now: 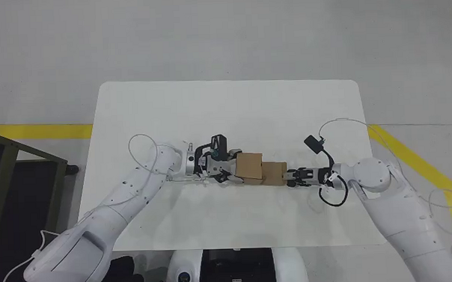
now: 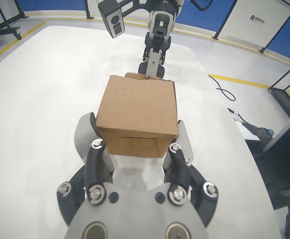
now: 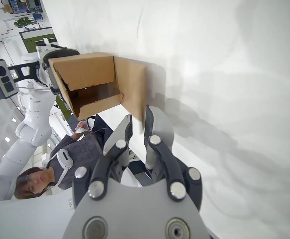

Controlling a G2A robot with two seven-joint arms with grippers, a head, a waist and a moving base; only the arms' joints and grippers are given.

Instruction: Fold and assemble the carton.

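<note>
A brown cardboard carton point(image 1: 249, 167) lies on its side near the middle of the white table point(image 1: 210, 104). My left gripper point(image 1: 228, 169) is shut on its closed end, one finger on each side wall point(image 2: 136, 122). The closed end shows a tucked flap with a slot point(image 2: 138, 137). The carton's other end is open point(image 3: 90, 90), with short inner flaps folded partway in. One long outer flap point(image 3: 131, 86) sticks straight out from that end. My right gripper point(image 3: 138, 122) is closing at the edge of this flap, and it also shows beyond the carton point(image 2: 153, 68).
A black cable point(image 2: 224, 90) lies on the floor past one table side. A dark metal frame point(image 1: 10, 171) stands on the floor at the table's left. Bare tabletop surrounds the carton on all sides.
</note>
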